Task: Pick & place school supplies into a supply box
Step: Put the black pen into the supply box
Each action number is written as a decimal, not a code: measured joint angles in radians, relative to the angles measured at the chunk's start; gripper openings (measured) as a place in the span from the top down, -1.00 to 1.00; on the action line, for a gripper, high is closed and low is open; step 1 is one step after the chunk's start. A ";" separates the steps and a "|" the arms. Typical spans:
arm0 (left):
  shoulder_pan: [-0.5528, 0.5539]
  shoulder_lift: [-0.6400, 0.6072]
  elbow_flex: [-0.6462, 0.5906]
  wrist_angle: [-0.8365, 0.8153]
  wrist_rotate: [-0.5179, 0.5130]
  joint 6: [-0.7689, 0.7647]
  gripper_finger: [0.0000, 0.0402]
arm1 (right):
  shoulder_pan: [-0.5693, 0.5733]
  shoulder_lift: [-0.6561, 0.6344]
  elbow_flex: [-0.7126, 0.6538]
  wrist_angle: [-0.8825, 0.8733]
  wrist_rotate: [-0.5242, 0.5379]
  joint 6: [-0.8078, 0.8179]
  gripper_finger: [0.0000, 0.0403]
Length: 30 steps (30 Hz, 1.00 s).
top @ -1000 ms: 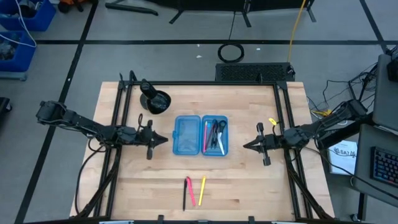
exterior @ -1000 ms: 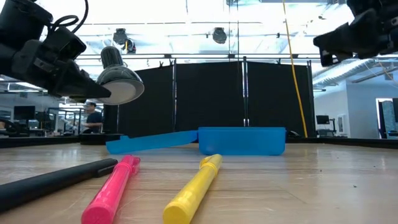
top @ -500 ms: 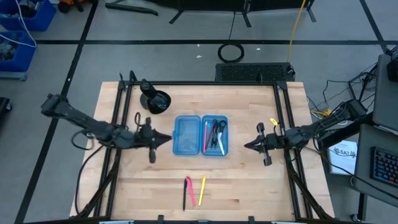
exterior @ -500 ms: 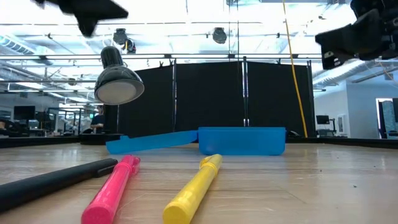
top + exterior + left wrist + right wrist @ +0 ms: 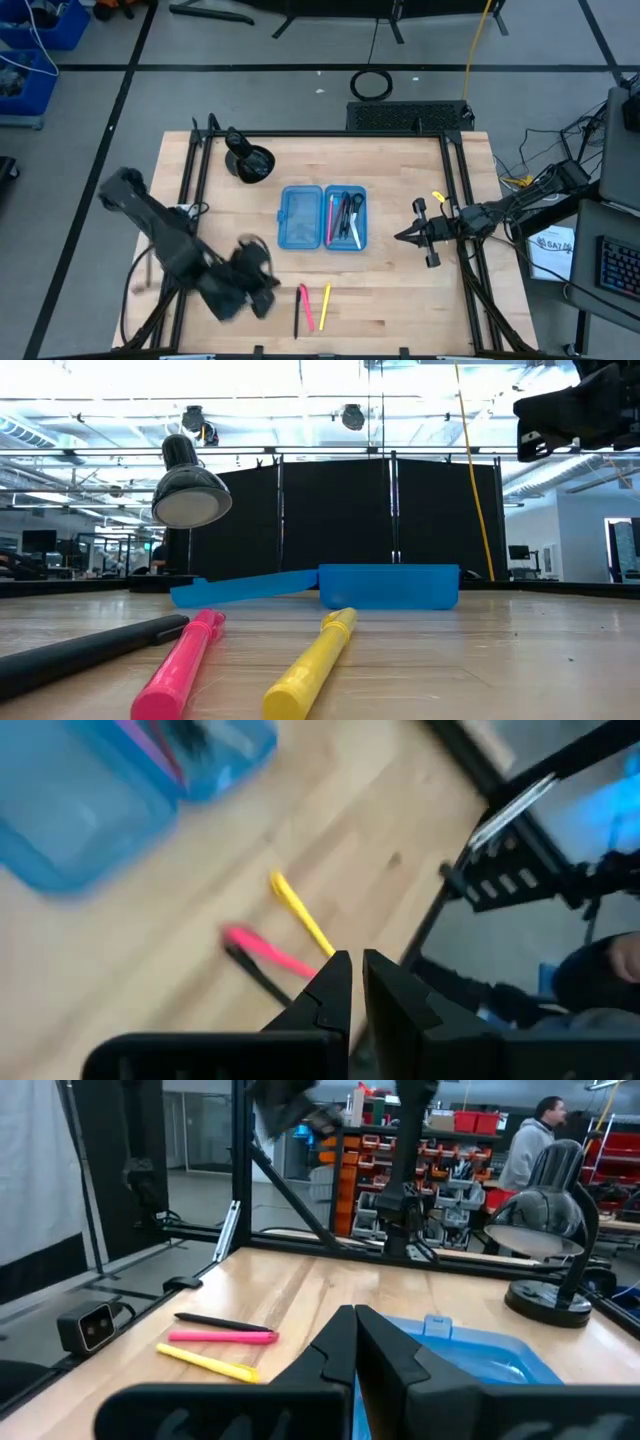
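- Hovering over the table's near left part, the left gripper has its fingers pinched nearly together on nothing, just beside 3 loose pens.
- Those 3 lie side by side on the wood: black pen, pink pen, yellow pen.
- Farther in, the supply box sits open at the table's middle, pens and scissors in its right half.
- At the right edge, the right gripper waits fully closed, empty.

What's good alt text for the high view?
Open blue supply box at table centre, some supplies already inside; black, pink and yellow pens lie near the front edge. Left gripper sits beside the pens; right gripper waits right of the box.
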 joint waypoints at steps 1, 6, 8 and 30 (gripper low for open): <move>-0.011 0.049 0.036 -0.016 0.012 -0.038 0.85 | 0.000 0.000 0.000 0.000 0.000 0.013 1.00; -0.053 0.253 0.138 -0.061 0.033 -0.091 0.85 | 0.000 0.000 0.000 0.000 -0.106 0.067 1.00; -0.058 0.303 0.141 -0.059 0.004 -0.164 0.85 | 0.000 0.000 0.000 0.009 -0.140 0.077 1.00; 0.046 0.483 0.132 0.060 0.293 -0.437 0.52 | 0.000 0.003 0.000 0.005 -0.152 -0.063 1.00</move>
